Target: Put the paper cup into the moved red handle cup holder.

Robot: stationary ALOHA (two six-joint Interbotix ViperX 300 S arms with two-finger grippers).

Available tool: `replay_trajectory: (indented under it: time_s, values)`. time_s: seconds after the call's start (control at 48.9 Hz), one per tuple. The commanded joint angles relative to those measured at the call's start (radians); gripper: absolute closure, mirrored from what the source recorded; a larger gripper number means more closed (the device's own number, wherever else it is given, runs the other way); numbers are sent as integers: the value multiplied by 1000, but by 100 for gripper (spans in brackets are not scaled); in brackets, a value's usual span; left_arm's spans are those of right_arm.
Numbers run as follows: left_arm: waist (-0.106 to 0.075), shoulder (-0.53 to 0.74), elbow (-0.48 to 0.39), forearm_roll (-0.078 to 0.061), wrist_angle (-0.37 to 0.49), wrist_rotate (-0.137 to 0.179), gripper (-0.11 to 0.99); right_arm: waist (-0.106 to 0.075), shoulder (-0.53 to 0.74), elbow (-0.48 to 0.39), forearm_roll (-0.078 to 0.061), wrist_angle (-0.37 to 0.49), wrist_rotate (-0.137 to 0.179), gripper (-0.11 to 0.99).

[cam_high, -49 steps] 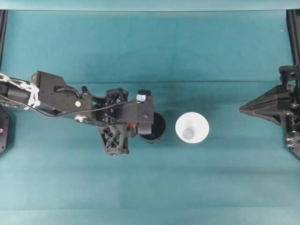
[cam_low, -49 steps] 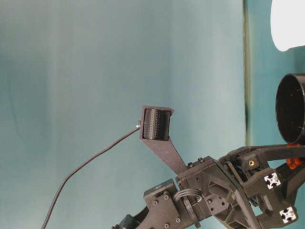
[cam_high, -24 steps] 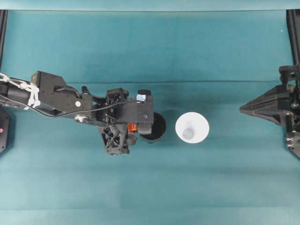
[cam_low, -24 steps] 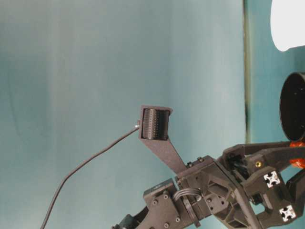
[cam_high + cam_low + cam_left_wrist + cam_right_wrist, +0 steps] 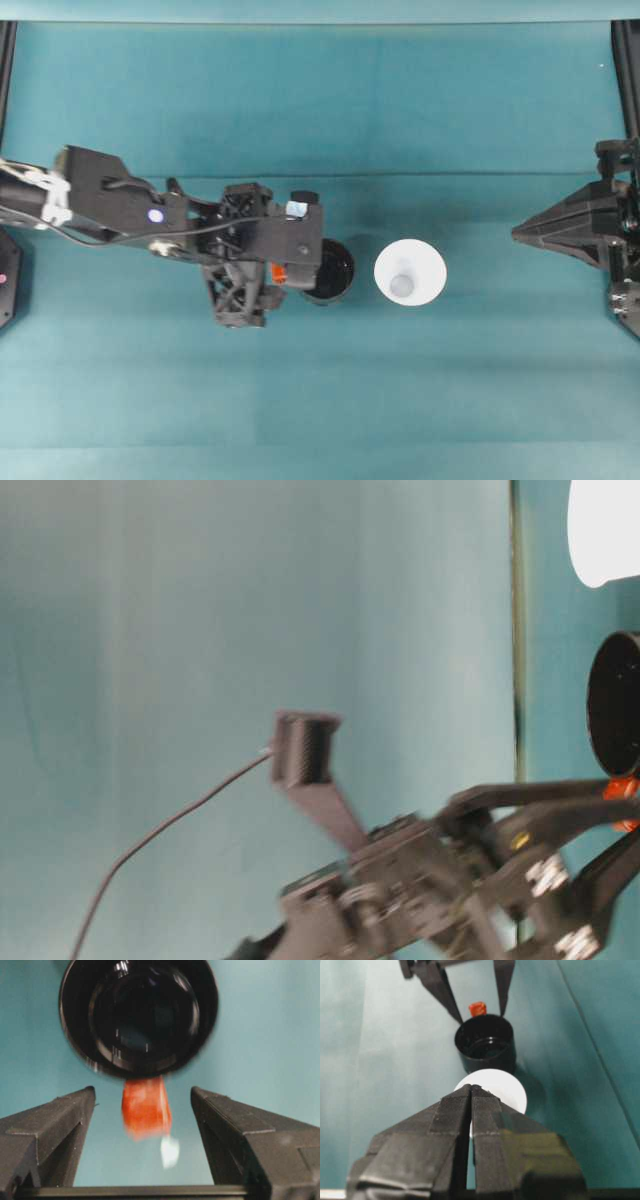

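teal table (image 5: 320, 400) carries holder (image 5: 330, 270), cup (image 5: 410, 272).

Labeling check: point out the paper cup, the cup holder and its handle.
paper cup (image 5: 410, 272), overhead view, inner wall below rim
cup holder (image 5: 138, 1012), left wrist view, dark interior
handle (image 5: 146, 1107), left wrist view, middle of orange-red tab

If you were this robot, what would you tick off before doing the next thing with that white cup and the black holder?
1. Red handle cup holder upright, mouth open: ok.
2. Left gripper open, fingers either side of the orange-red handle without touching it: ok.
3. Paper cup upright beside the holder, apart from it: ok.
4. Right gripper open for grasping the cup: not ok, jaws shut.
5. Cup inside holder: not ok, not yet done.
6. Table between right gripper and cup free of obstacles: ok.
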Motion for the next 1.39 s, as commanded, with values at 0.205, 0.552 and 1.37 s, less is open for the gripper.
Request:
replay_trajectory:
  time_s: [0.205, 0.552, 1.37]
  values:
    - [3, -189, 28, 3, 112, 11, 4, -2, 9, -25, 3, 32, 9, 97]
    - [-3, -434, 138, 3, 114, 6, 4, -29, 25, -32, 3, 87, 12, 97]
    - [-17, -512, 221, 3, 115, -37, 4, -87, 451, -360, 0, 448, 5, -9]
